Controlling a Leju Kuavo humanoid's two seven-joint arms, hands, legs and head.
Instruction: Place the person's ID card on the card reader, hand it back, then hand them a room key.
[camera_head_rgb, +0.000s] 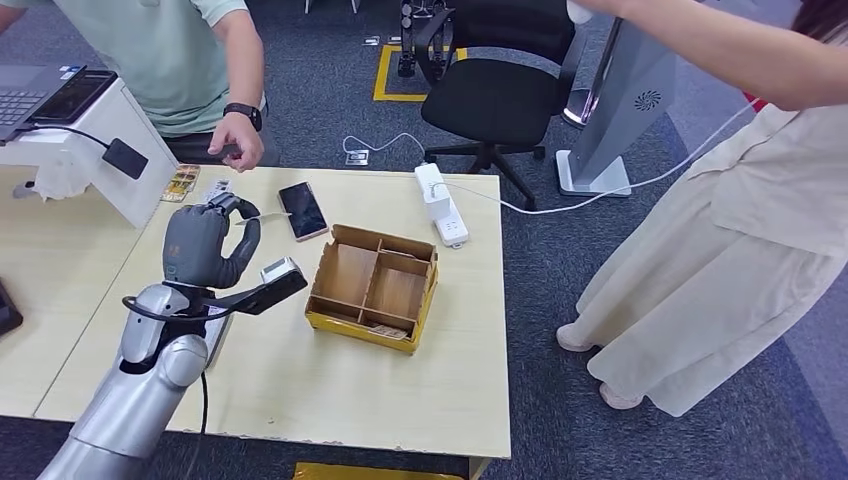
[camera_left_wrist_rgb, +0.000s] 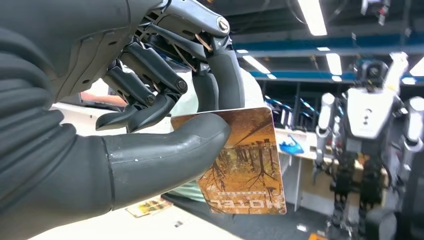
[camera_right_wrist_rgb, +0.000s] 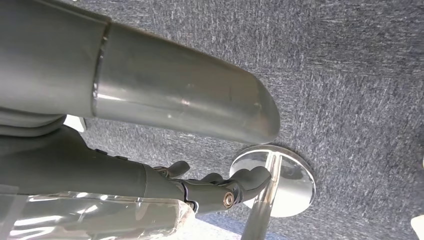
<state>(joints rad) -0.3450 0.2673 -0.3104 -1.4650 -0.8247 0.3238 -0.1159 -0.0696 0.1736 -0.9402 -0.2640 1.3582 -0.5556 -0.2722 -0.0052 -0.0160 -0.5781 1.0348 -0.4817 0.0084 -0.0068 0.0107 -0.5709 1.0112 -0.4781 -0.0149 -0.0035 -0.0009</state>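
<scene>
Table (camera_head_rgb: 330, 390) — tray (camera_head_rgb: 373, 285); phone (camera_head_rgb: 302, 210)

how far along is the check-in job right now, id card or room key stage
Room key stage, apparently. The left hand pinches an orange card marked HOTEL between thumb and fingers, raised over the table toward the seated person's hand. The ID steps cannot be confirmed. Left: the person taking the card.

Phone (camera_head_rgb: 302, 210) and person's hand (camera_head_rgb: 237, 140) ahead.
</scene>
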